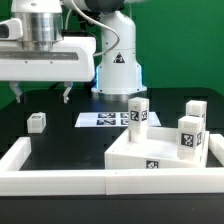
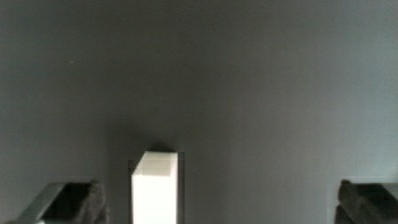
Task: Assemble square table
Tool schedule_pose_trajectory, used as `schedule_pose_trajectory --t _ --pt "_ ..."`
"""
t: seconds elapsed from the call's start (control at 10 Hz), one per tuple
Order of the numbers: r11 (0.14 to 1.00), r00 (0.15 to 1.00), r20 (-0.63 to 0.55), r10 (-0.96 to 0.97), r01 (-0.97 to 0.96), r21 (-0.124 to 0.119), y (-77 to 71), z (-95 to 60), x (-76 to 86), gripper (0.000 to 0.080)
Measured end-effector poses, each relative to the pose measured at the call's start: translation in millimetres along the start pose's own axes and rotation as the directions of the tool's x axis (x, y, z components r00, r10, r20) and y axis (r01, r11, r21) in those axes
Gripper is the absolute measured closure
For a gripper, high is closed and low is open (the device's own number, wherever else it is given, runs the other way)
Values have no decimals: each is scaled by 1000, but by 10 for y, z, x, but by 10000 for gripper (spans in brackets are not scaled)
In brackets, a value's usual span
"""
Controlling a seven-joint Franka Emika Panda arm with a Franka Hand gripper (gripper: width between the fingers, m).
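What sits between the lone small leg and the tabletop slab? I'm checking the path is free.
In the exterior view, only bare black table separates the lone leg from the slab; the marker board lies farther back.

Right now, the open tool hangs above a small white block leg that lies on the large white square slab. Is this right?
Not quite. The exterior view shows the small white block leg under the open tool lying on the black table, apart from the large white square slab.
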State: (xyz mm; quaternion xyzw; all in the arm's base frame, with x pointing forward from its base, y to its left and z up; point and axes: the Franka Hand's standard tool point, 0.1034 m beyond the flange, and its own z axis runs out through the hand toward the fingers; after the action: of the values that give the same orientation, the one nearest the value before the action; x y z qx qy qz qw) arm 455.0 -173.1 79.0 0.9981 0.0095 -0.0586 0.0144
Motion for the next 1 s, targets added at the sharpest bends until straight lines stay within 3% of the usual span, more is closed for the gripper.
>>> schedule_pose_trajectory --t 0.1,0.3,0.4,0.7,0.9,1.0 --pt "1000 1000 20 1 -1 -3 14 68 -43 150" --pt "999 986 167 11 -17 32 18 118 -234 150" --pt "999 975 221 14 -24 43 65 63 -212 150" --pt "997 919 395 6 -38 73 15 101 -244 150" --pt "996 879 476 -5 -38 82 8 129 -280 150" --pt "998 887 462 -13 -19 64 62 205 -285 150"
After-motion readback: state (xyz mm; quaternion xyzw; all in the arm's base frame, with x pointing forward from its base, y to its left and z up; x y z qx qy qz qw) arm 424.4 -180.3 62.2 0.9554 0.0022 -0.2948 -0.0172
